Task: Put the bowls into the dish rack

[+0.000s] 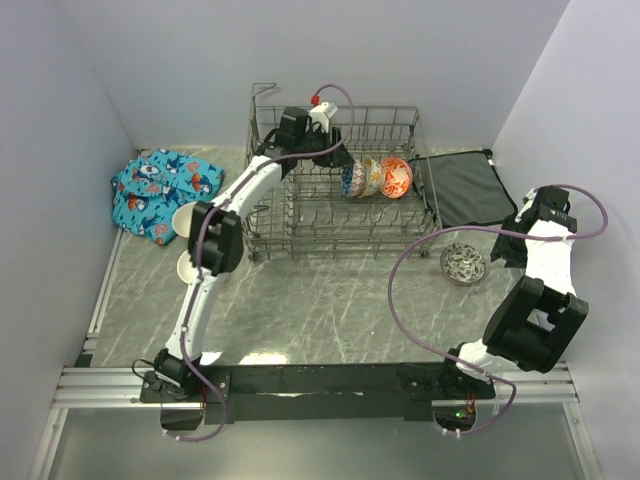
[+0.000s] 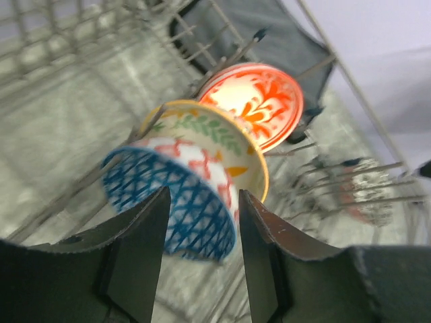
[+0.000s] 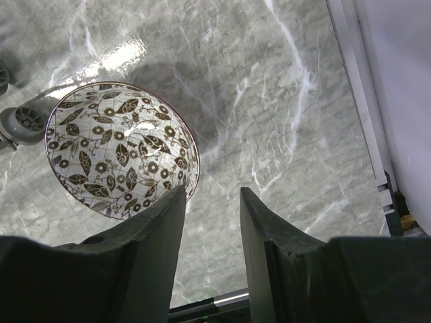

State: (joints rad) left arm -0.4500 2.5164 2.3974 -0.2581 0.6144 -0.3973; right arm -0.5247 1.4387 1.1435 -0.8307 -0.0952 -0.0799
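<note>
Dish rack (image 1: 330, 215), far centre of the bench (image 1: 320, 310), holds three bowls on edge, close-packed at its right end: blue patterned bowl (image 2: 175, 202), leaf-patterned cream bowl (image 2: 215, 138) and orange-red bowl (image 2: 259, 101). The left jaws stand apart inside the rack, just beside the blue bowl; contact cannot be determined. The black-and-white bowl (image 3: 121, 148) sits upright on the bench off the rack's right front corner, near the dark mat (image 1: 468, 188); the right jaws hover apart at its rim. Two plain cream bowls (image 1: 186, 218) lie left of the rack, partly behind the left arm. Bench is grey, marble-patterned, and walled on three sides; a patterned cloth (image 1: 152, 195) lies far left.
</note>
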